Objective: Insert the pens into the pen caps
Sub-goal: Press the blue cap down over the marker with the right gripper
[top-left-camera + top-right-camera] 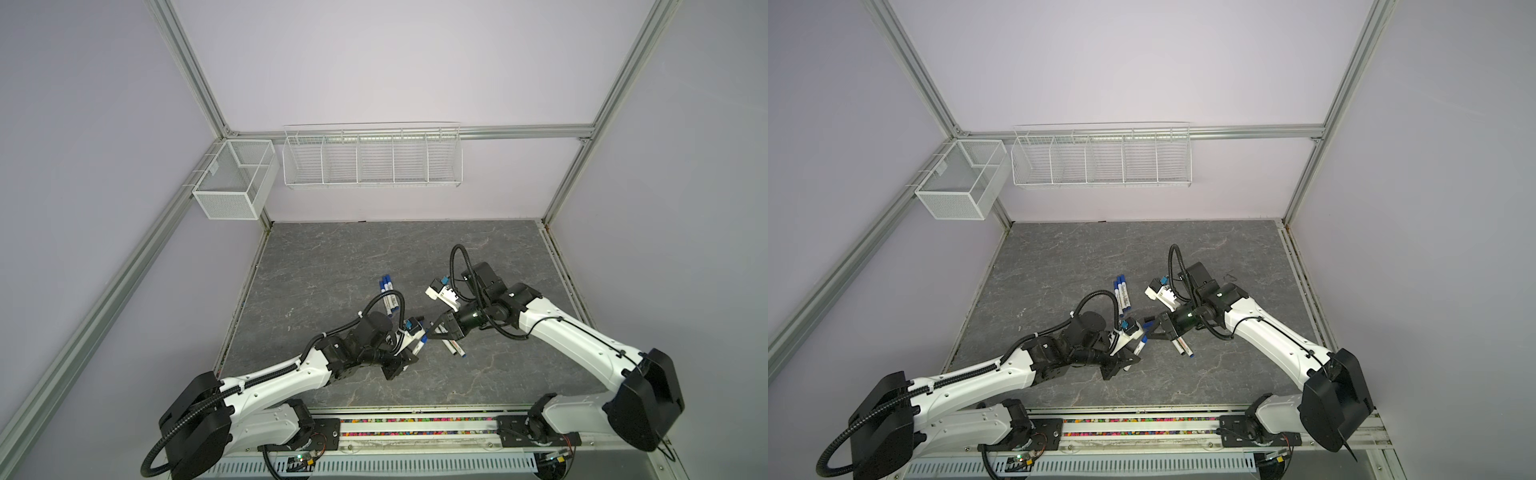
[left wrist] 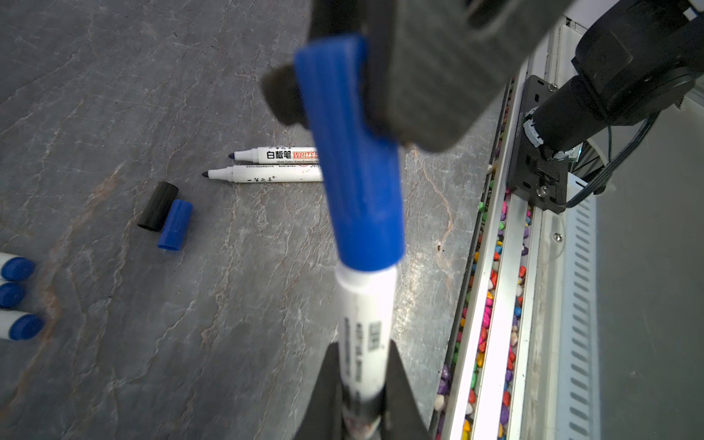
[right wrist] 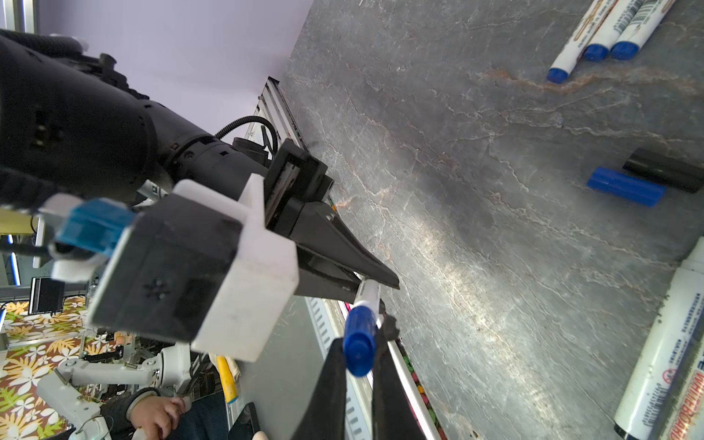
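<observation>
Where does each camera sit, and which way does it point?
Both top views: high over the near edge, looking down at the table; left arm and right arm show.
Left wrist: on the left arm, looking along the left hand at its pen.
Right wrist: on the right arm, looking along the right hand at the blue cap.
Shared: both wrist views show that pen and two loose caps.

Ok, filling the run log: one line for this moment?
left gripper: shut on pen | right gripper: shut on blue cap, over pen tip | table: two uncapped pens, loose black and blue caps
</observation>
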### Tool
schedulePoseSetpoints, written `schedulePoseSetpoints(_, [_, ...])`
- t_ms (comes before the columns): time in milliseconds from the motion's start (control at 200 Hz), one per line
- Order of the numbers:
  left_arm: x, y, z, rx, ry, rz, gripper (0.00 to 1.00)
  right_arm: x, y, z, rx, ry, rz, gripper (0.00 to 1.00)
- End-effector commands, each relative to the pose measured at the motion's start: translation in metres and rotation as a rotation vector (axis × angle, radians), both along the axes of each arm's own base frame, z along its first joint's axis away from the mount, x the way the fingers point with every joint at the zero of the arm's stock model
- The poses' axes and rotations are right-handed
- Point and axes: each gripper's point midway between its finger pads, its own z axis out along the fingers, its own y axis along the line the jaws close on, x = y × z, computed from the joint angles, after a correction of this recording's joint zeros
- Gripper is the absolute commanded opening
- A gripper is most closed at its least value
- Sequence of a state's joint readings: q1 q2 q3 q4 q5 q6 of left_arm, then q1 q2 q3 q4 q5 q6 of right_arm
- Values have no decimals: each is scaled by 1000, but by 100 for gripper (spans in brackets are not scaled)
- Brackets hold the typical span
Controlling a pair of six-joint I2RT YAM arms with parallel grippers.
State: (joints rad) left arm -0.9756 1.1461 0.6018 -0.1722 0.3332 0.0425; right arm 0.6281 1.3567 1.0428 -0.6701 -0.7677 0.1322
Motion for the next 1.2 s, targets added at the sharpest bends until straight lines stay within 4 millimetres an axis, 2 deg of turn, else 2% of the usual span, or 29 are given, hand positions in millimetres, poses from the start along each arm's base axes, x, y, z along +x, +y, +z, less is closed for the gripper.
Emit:
schedulePoseSetpoints(0, [12,-19,49,-163,-154,-25,0,-29,3,0,14,86,112,7])
schedulePoseSetpoints(130, [5,-19,58,-210,-159,-53,0,-24,4,-2,8,90,113,7])
schedulePoseSetpoints(415, [3,-22,75,-297,-163,-46,0,-23,14,0,62,132,124,7])
schedulePoseSetpoints(715, [5,-22,67,-274,-147,-37,0,-20,11,-5,25,90,104,7])
schedulePoseSetpoints(1010, [8,-24,62,-255,-154,-33,0,-9,8,18,31,-46,56,9])
schedulePoseSetpoints(1195, [9,-24,59,-240,-162,-39,0,3,5,42,29,-142,7,19])
